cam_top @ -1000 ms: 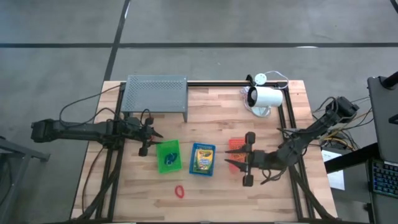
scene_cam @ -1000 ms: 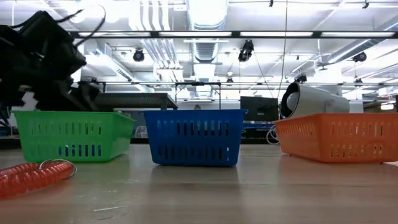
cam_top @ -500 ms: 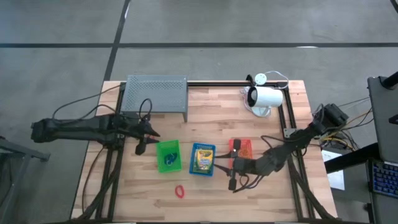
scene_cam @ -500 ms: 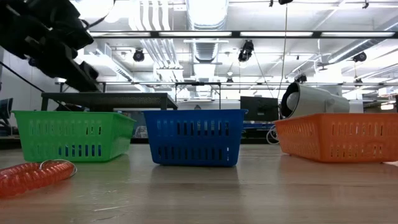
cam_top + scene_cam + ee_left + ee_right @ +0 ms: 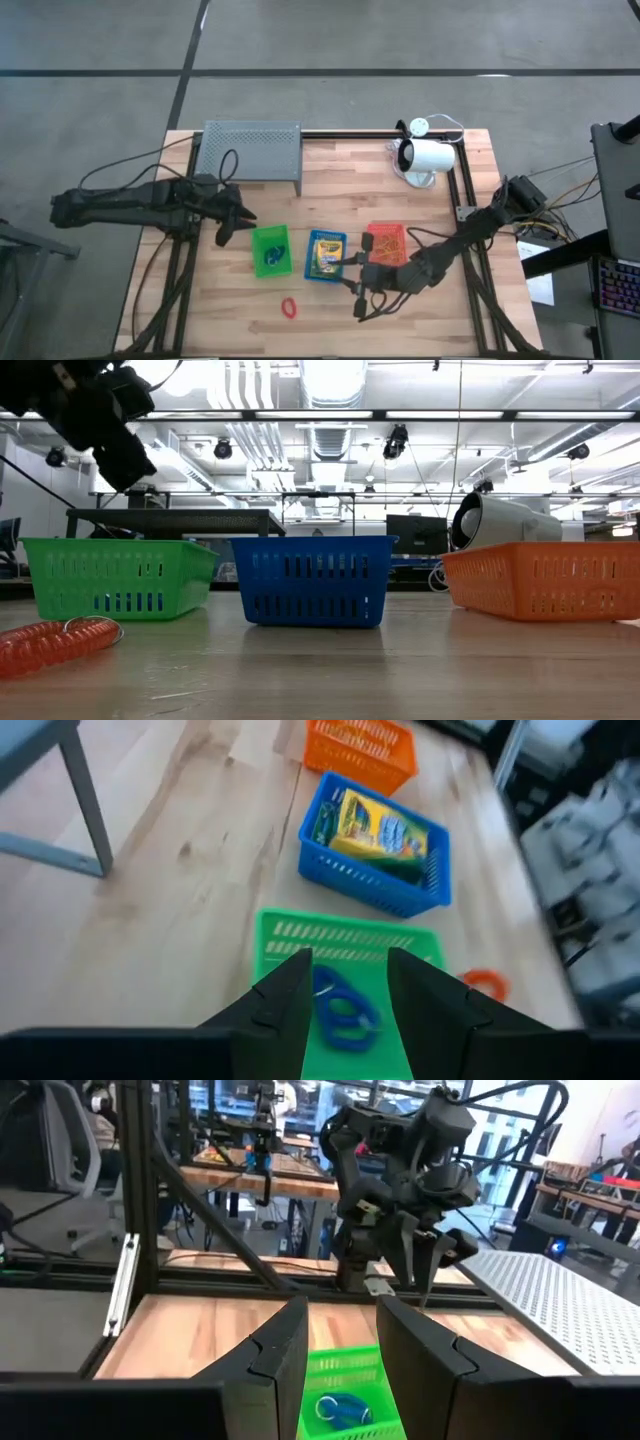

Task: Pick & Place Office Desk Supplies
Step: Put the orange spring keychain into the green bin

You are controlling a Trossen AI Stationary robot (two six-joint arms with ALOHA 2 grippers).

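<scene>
1. Since a second ago the right gripper (image 5: pixel 358 291) has swung away from the orange basket (image 5: pixel 389 244), high over the blue basket (image 5: pixel 325 256) holding the crayon box (image 5: pixel 326 253), probably toward the red coil (image 5: pixel 289 307) loose on the table.
2. Its fingers stand parted, empty.
3. Beside the green basket (image 5: pixel 270 250) with the blue loop (image 5: pixel 340 1010), the left gripper (image 5: pixel 228 214) has lifted slightly, fingers apart, empty.

Overhead looks straight down, low camera level across the tabletop; both wrist views share the green basket (image 5: pixel 345 982).
</scene>
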